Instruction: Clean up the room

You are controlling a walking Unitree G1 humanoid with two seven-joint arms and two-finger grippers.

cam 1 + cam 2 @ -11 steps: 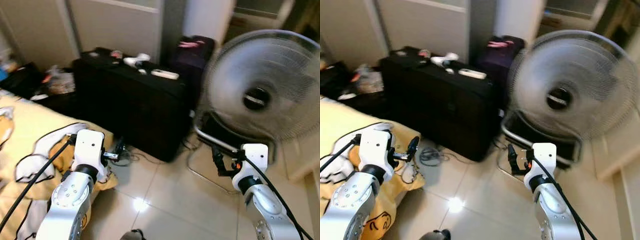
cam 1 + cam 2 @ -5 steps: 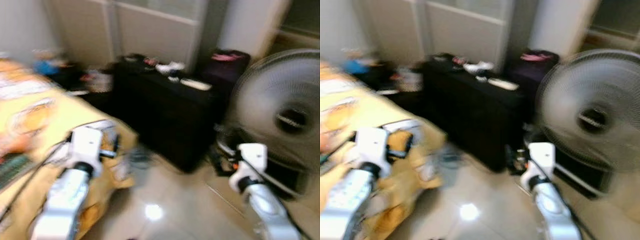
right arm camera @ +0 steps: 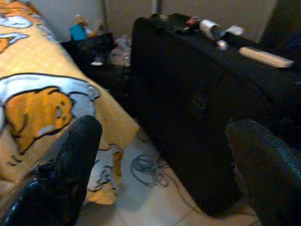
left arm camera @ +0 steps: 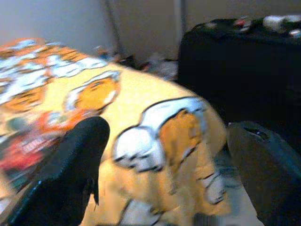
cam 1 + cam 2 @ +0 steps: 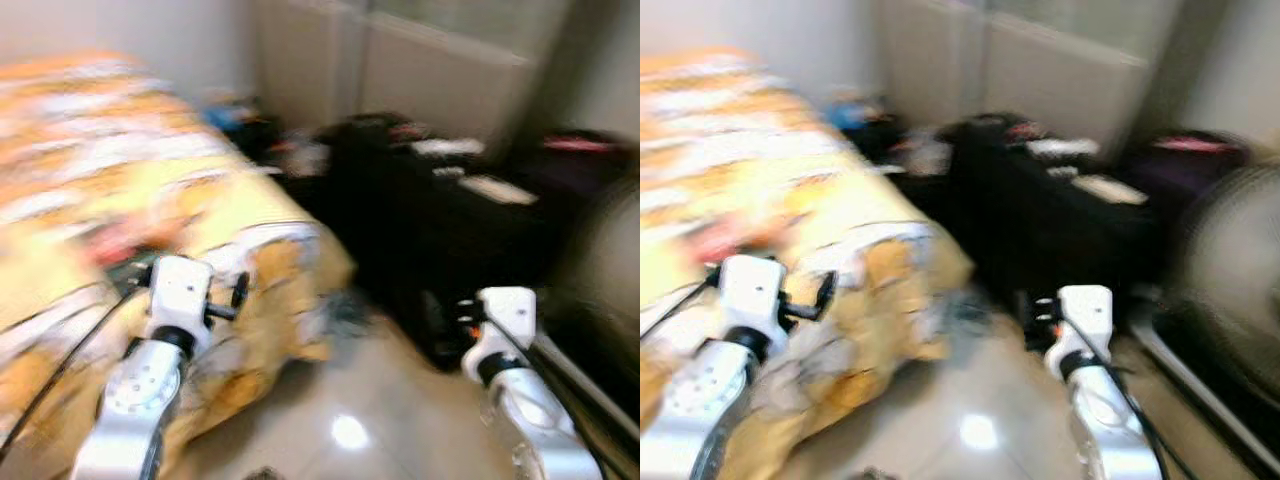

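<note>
Head views smeared with motion blur. Left gripper (image 4: 162, 155) raised over the corner of a bed draped in a yellow bedspread with orange and white cartoon figures (image 5: 120, 200), its two black fingers (image 4: 70, 165) spread well apart with nothing between them. Right gripper (image 3: 162, 160) held above pale glossy floor tiles (image 5: 380, 420), facing a large black suitcase standing upright (image 3: 197, 94); its fingers (image 3: 66, 165) likewise wide apart and empty.

On top of the suitcase, a scatter of small things: a long flat white bar-shaped object (image 3: 265, 57), a pale cylindrical item (image 3: 209, 27) and some red-tinged bits too blurred to identify. On the floor, just beside the hanging edge of the bedspread and near the suitcase's front, a loose coil of grey cable (image 3: 148, 169). In the corner between bed and suitcase, a heap of clutter with a small blue object (image 3: 77, 32) among it, against light panelled closet doors (image 5: 440, 80). At the right edge of the right eye view, a blurred grey rounded fan shape (image 5: 1230, 250).
</note>
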